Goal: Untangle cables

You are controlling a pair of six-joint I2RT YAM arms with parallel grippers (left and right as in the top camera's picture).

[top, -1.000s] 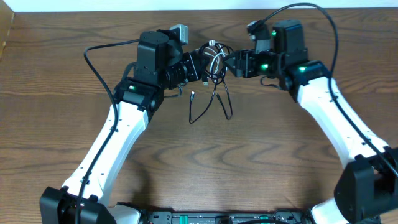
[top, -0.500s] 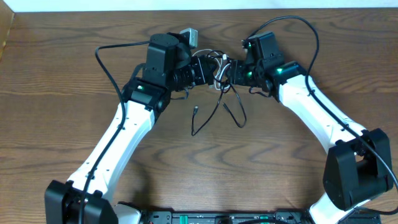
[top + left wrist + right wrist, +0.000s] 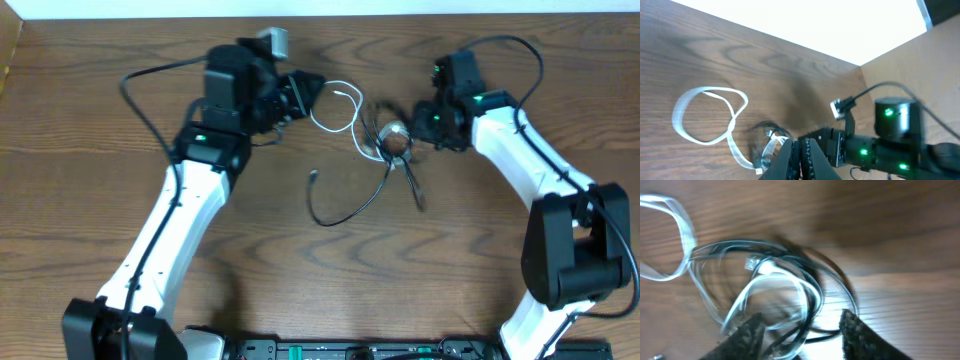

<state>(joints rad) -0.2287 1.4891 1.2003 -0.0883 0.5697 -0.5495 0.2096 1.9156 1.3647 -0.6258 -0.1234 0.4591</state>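
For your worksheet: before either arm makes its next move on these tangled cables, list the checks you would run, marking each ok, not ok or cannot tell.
1. Cables separated: not ok. The white cable and black cable are coiled together by the right gripper.
2. Right gripper open at the coil: ok, fingers wide apart.
3. Left gripper holding the white cable: cannot tell. Its fingers look shut.
4. Black cable's plug end free on the table: ok.
5. Right wrist view sharp: not ok, blurred.

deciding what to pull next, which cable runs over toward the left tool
The white cable: its loop lies close to the left tool, while the black cable arcs off toward the table's front edge.
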